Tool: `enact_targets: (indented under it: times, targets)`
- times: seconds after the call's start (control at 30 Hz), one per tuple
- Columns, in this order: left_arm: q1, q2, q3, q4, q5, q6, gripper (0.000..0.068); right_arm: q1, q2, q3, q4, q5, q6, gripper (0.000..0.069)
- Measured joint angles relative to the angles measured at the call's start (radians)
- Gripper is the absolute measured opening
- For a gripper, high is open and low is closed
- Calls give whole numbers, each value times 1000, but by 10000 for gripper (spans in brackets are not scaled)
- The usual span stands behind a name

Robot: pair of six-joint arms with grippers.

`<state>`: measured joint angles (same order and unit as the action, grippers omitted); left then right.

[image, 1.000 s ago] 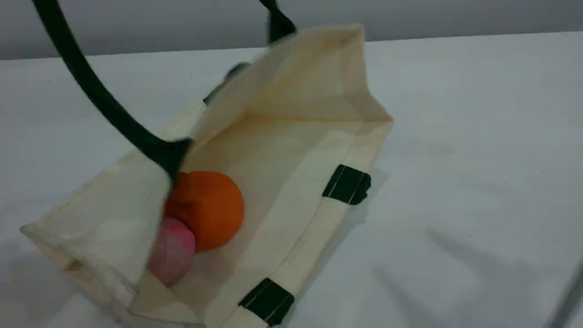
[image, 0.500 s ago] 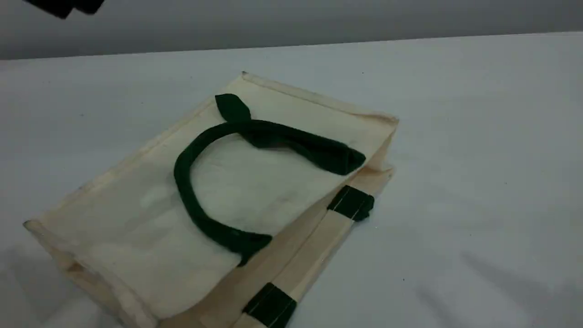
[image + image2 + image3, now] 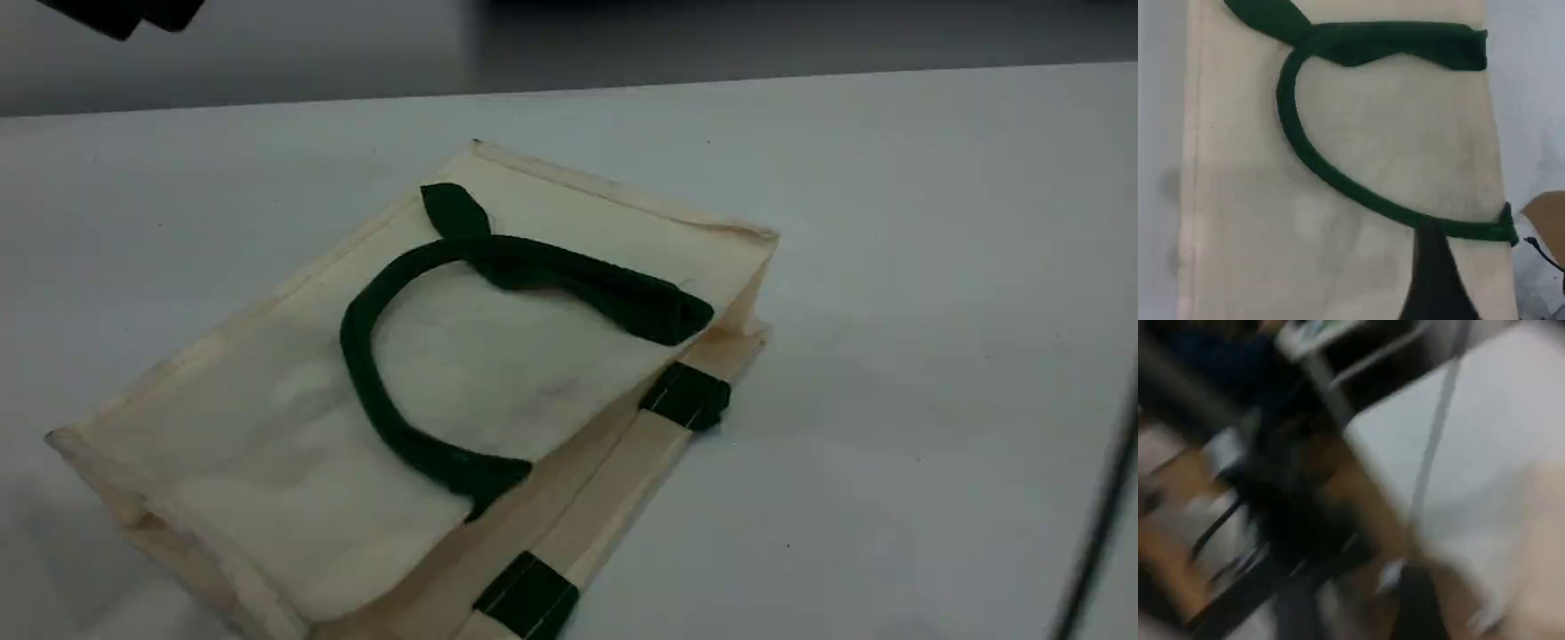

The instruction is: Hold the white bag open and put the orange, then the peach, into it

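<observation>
The white bag (image 3: 498,373) lies collapsed flat on the table, its upper side folded down over the mouth. One dark green handle (image 3: 364,356) rests loose on top of it. The orange and the peach are hidden. My left gripper (image 3: 147,18) hangs high at the far left top edge, apart from the bag and holding nothing. Its wrist view looks straight down on the bag (image 3: 1338,233) and handle (image 3: 1288,113), with one dark fingertip (image 3: 1431,280) at the bottom. The right wrist view is a motion blur, showing the table's edge and the room beyond; its jaws cannot be made out.
Two green tabs (image 3: 685,396) (image 3: 529,596) mark the bag's near rim. A thin dark blurred streak (image 3: 1098,533) crosses the right edge of the scene view. White tabletop (image 3: 889,267) surrounds the bag.
The left gripper let go of the handle and rose to the top left. The bag fell shut, covering the orange and peach. A blurred streak has entered at the right.
</observation>
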<state>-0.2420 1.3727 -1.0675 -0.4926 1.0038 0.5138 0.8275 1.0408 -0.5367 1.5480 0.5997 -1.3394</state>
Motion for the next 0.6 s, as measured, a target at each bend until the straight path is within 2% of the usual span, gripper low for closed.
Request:
enact_targets:
  times: [0.17,0.33,0.5,0.6]
  targets:
    - [0,0,0,0,12,1,402,0,-13,-40,-358,160,326,439]
    - [0,0,0,-8,18,1,402,0,-110,-176,-834,303,750,439]
    - [0,-1,0,-55,76,2,403,0,-236,-307,-1307,470,1115,439]
    - [-1,-26,0,-105,113,33,403,0,-328,-334,-1524,539,1276,439]
